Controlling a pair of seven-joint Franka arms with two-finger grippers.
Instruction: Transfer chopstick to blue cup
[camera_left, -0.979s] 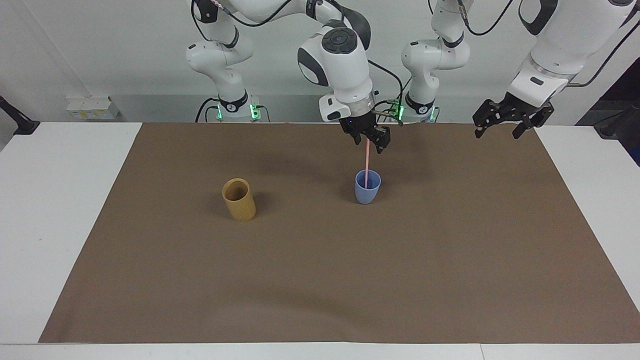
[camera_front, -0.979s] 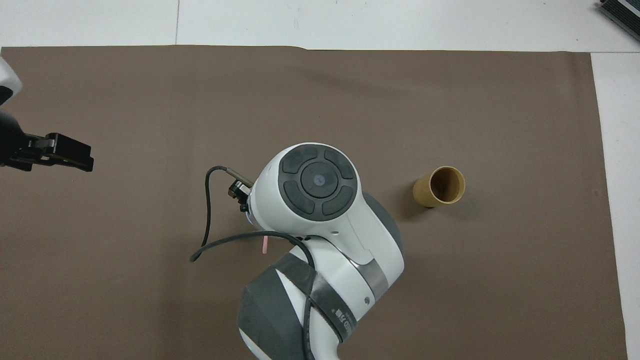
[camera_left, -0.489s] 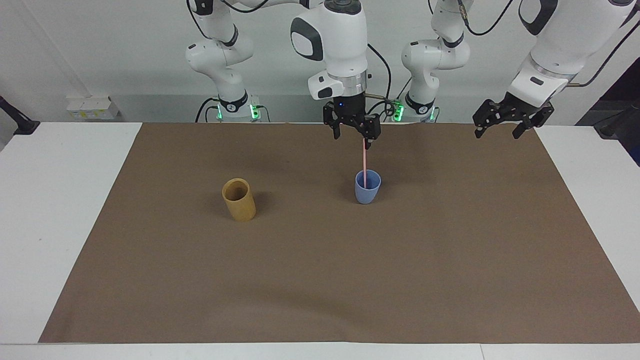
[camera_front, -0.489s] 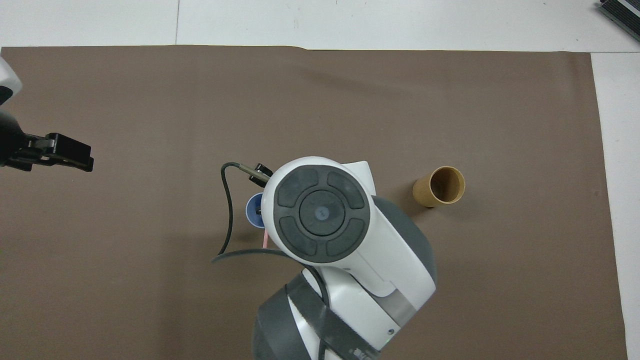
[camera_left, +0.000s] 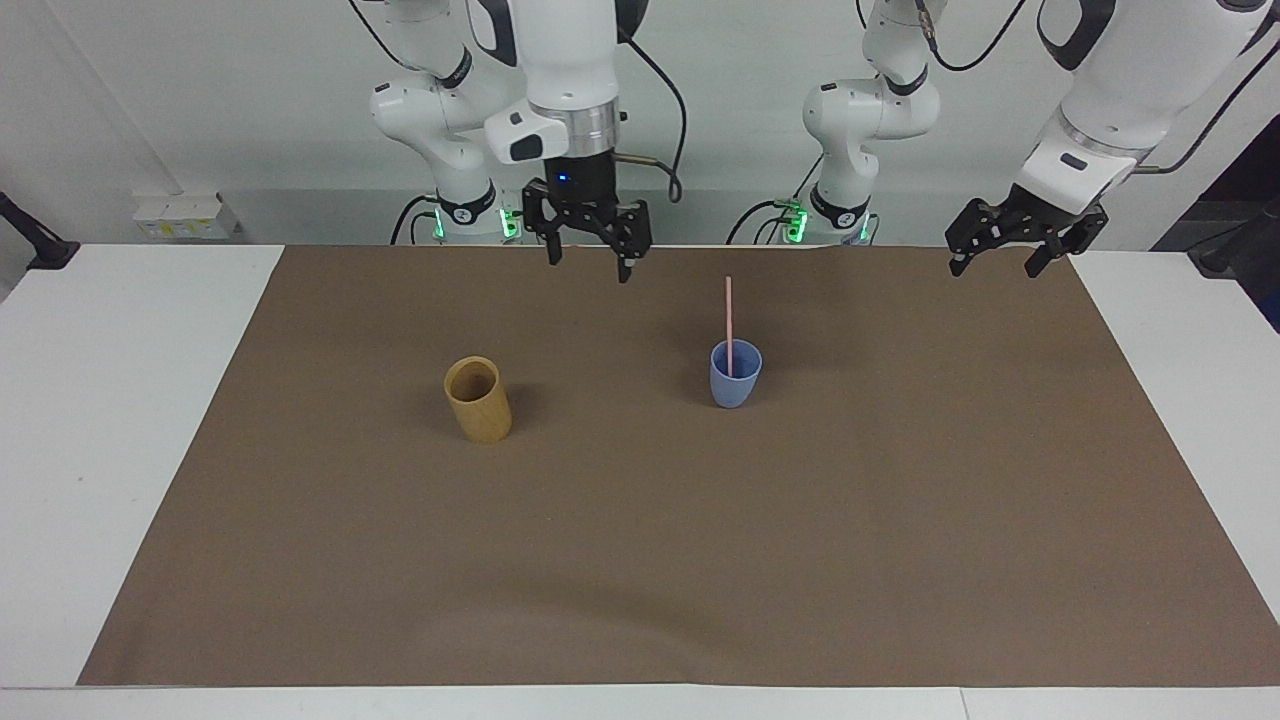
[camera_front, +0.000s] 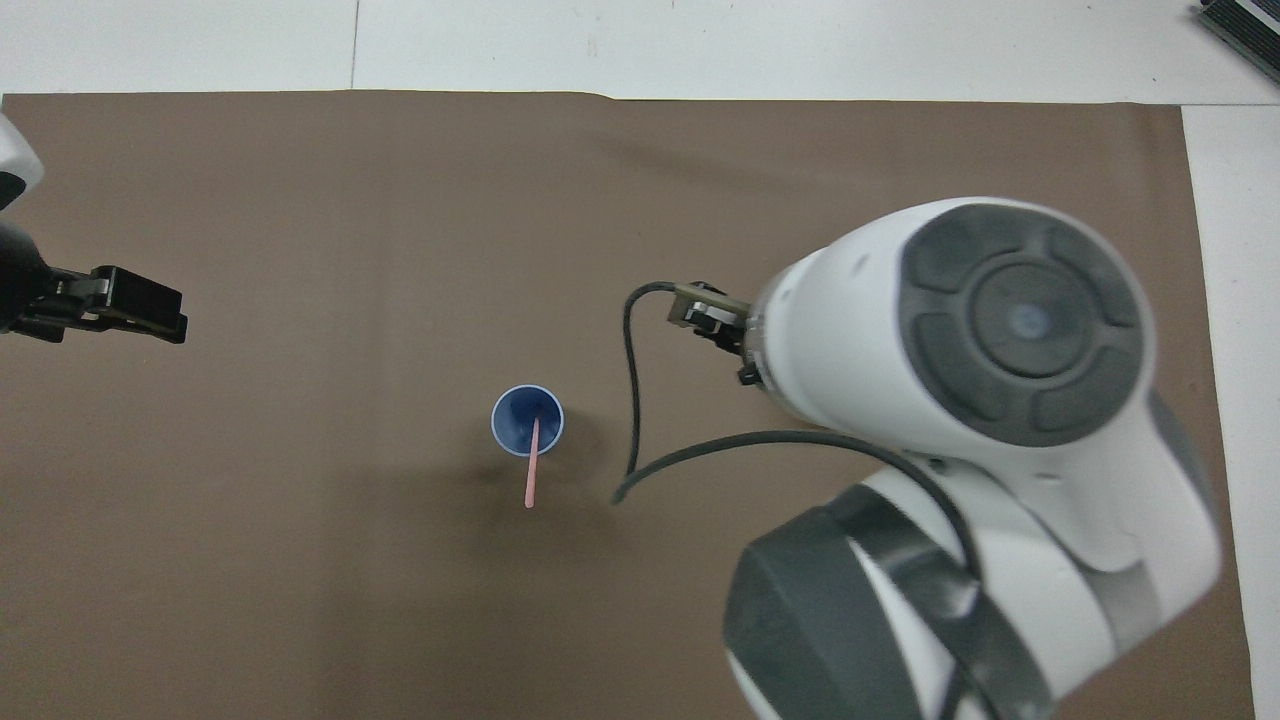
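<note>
The blue cup (camera_left: 735, 377) (camera_front: 527, 421) stands upright near the middle of the brown mat. The pale-pink chopstick (camera_left: 730, 320) (camera_front: 532, 468) stands in it, its top leaning toward the robots, and nothing holds it. My right gripper (camera_left: 588, 265) hangs open and empty in the air over the mat, off to the side of the blue cup toward the right arm's end. My left gripper (camera_left: 993, 268) (camera_front: 140, 303) waits open over the mat's side at the left arm's end.
A tan wooden cup (camera_left: 478, 400) stands upright on the mat (camera_left: 640, 560) toward the right arm's end. In the overhead view the right arm's wrist (camera_front: 1000, 350) covers it. White table (camera_left: 120, 400) borders the mat.
The right gripper has let go of the chopstick, risen and swung away toward the right arm's end. The chopstick stays in the blue cup. The left arm has not moved.
</note>
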